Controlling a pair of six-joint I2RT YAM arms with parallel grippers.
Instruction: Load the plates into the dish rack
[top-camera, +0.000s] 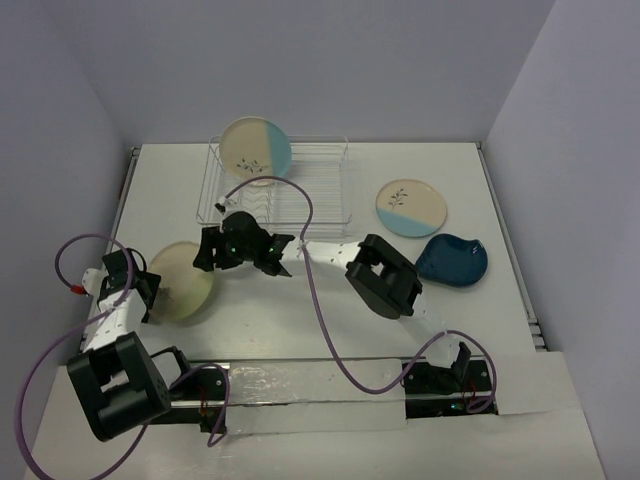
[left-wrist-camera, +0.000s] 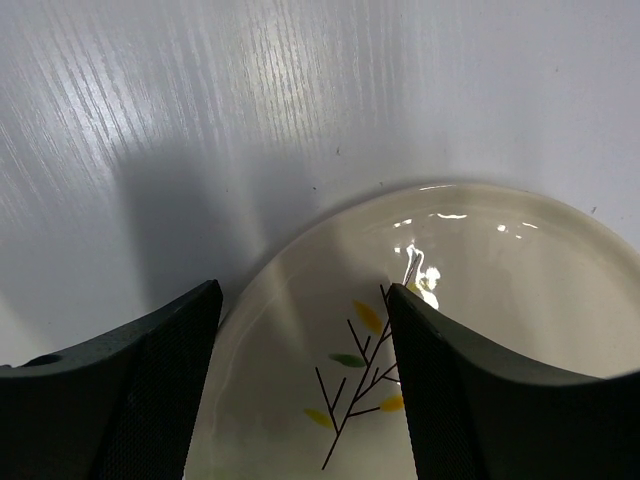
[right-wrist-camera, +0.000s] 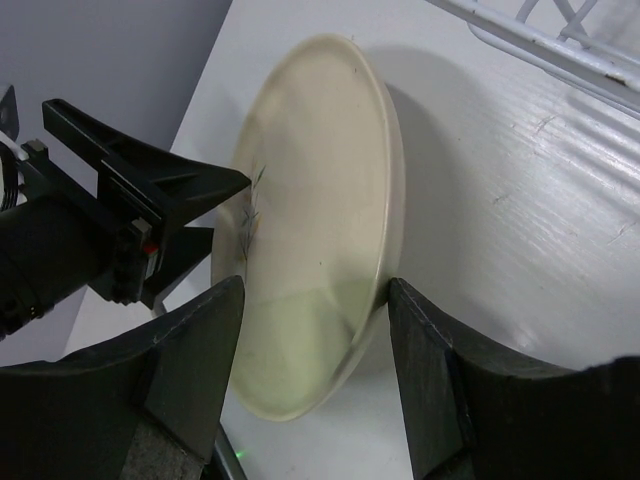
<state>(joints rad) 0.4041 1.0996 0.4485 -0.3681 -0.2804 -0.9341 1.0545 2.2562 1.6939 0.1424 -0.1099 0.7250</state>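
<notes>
A cream and pale green plate (top-camera: 185, 280) with a sprig motif stands tilted on its edge at the table's left (right-wrist-camera: 310, 200). My left gripper (left-wrist-camera: 303, 290) straddles its rim from the left, jaws apart, one finger over the face and one outside the rim. From the right, my right gripper (right-wrist-camera: 316, 285) straddles the upper rim. Its right finger (right-wrist-camera: 430, 370) touches the plate's back, and a gap shows at the other finger. The dish rack (top-camera: 300, 195) holds one cream and light-blue plate (top-camera: 255, 148) upright. Another such plate (top-camera: 411, 207) and a dark blue plate (top-camera: 452, 259) lie on the table at the right.
The rack's wire edge (right-wrist-camera: 540, 40) runs close behind the tilted plate. A purple cable (top-camera: 315, 290) loops over the right arm. The table's left edge (top-camera: 120, 200) is near the left gripper, and walls enclose the table's back and sides.
</notes>
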